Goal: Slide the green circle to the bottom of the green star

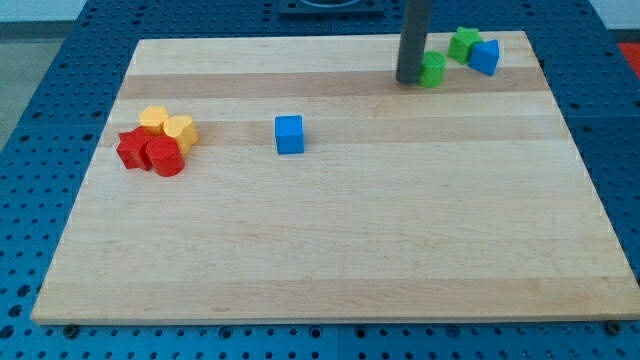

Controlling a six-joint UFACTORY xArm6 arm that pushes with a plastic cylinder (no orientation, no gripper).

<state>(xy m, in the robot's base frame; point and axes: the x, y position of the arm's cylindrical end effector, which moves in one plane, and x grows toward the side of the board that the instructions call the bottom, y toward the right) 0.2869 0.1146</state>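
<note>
My tip (409,80) rests on the worktop (330,250), touching or all but touching the green circle (433,70) on the circle's view-left side. The hand is only a bare rod: no jaws, nothing to open, close or grip, so all it can do is push.

Landmark: green star (463,43).
- Green circle sits just below and to the view's left of the star, close beside it; whether they touch I cannot tell.
- Blue block (485,57), shape unclear, sits against the star's view-right side.
- My tip lies further left of the star than the circle does, and slightly lower.

Judgement on the step: the circle is nearly there. It wants a short nudge toward the view's right so it ends squarely under the star. My tip is already on the correct side for that.

To do it well:
- Push through the circle's middle; an off-centre contact would let the round block roll off the rod.
- Keep the stroke short and slow. Too long and the circle runs under the blue block.
- Avoid any upward slant, which would shove the star itself.

Well away from the star, toward the view's left: a blue cube (289,134), then a huddle of two yellow blocks (166,124) and two red blocks (150,152). None of these is in play.
</note>
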